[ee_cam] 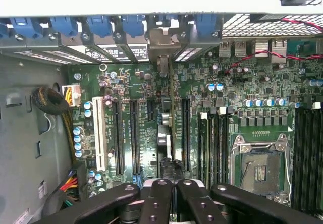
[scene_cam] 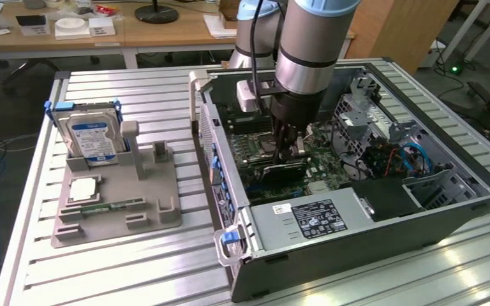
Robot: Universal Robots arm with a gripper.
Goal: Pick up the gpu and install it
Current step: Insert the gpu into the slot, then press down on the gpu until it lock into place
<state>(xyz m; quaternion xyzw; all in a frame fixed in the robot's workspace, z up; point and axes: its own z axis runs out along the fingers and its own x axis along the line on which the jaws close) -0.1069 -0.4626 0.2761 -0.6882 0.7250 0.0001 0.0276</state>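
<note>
black fingers [ee_cam: 169,199] closed on the gpu [ee_cam: 166,138], edge-on above the green motherboard [ee_cam: 151,108], bracket beside blue latches [ee_cam: 133,26]

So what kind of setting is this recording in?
Likely a robotics lab or workshop bench for PC assembly: an open computer case lies on a slatted aluminium table, a grey parts fixture holds a hard drive, and office desks stand behind.

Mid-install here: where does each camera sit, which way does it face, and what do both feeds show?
Exterior view: off the arm, above the table, looking down at the open computer case and parts holder; the arm's forearm and claw show.
Wrist view: on the wrist, looking down at the motherboard; claw links show.
Shared: motherboard, gpu.
</note>
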